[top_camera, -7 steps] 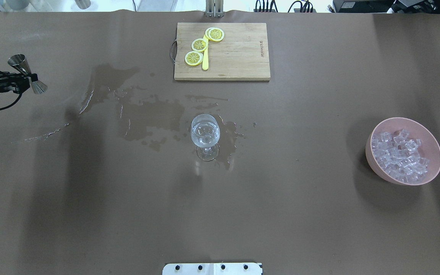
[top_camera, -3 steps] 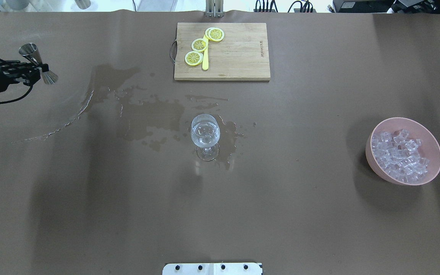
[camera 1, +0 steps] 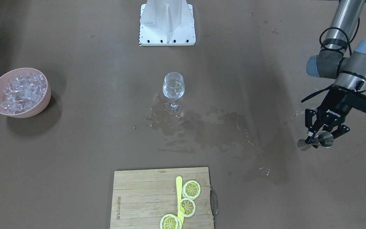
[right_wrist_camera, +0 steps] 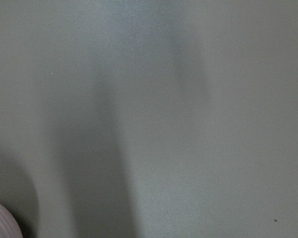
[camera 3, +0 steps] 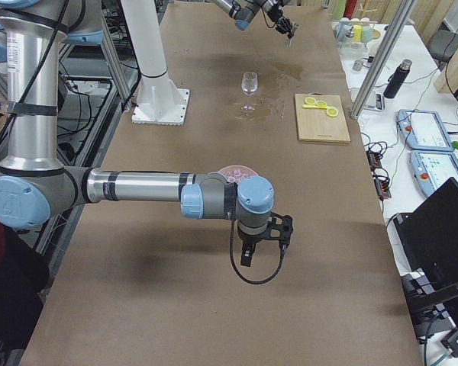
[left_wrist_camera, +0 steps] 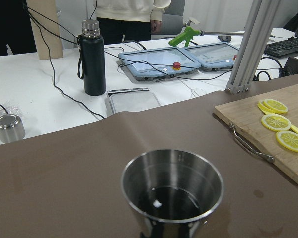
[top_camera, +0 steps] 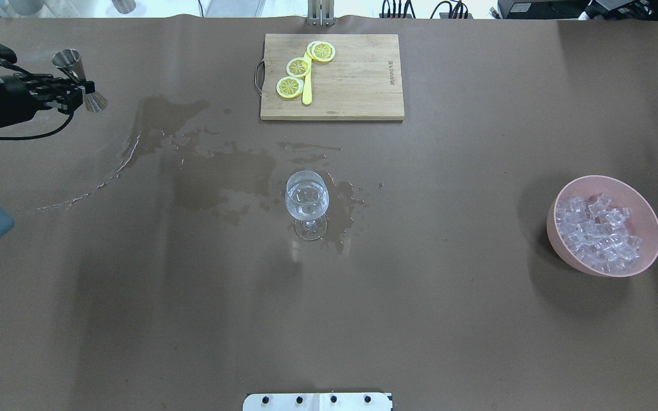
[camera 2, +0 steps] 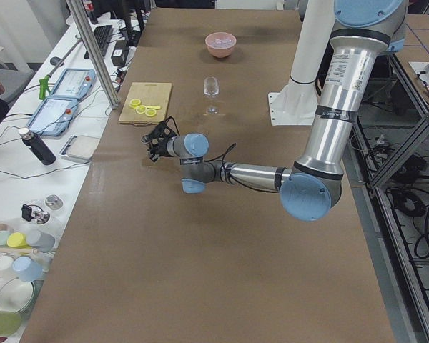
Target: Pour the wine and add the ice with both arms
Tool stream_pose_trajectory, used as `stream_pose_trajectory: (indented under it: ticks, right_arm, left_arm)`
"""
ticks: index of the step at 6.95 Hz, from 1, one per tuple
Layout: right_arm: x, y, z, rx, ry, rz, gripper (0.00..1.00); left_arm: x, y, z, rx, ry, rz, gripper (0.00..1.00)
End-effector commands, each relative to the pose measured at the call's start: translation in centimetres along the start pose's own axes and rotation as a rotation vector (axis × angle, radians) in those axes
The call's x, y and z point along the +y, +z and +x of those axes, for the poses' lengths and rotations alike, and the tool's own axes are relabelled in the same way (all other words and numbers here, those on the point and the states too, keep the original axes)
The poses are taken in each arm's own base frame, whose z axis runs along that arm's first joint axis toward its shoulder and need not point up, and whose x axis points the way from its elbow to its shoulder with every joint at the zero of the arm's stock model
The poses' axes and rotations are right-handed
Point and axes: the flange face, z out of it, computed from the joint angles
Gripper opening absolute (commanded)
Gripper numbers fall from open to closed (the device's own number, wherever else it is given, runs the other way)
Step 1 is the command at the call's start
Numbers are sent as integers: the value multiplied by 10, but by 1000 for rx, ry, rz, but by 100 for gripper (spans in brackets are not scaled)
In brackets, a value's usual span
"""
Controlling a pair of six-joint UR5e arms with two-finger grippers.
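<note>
Left gripper point(top_camera: 79, 93), clenched on the jigger point(top_camera: 69, 59), has swung inward over the counter point(top_camera: 420, 314).
Wine point(top_camera: 307, 208) sits in the glass point(top_camera: 306, 185) mid-counter; ice point(top_camera: 596, 231) fills the pink bowl point(top_camera: 642, 212); right gripper point(camera 3: 266, 245): wide open.

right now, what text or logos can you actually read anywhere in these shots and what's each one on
"ROBOTIQ": white print on the body of the left gripper, which is holding the jigger.
Burned-in brand mark near one edge of the cutting board: too blurred to read in any view.
Printed label strips on the left arm: too small to read.
Nothing else legible.
</note>
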Motion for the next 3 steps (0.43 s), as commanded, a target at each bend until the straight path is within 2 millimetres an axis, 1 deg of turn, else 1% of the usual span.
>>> stream_pose_trajectory:
  ticks: [1, 2, 3]
  right_arm:
    - [4, -4, -1, 2, 3, 9, 100]
    - [5, -4, -1, 2, 6, 8, 100]
    - [5, -3, 0, 2, 8, 7, 100]
  left_arm:
    - [-20, 10, 19, 14, 70, -7, 0]
    - [-32, 12, 35, 22, 108, -13, 0]
    - [-46, 10, 49, 19, 144, -23, 0]
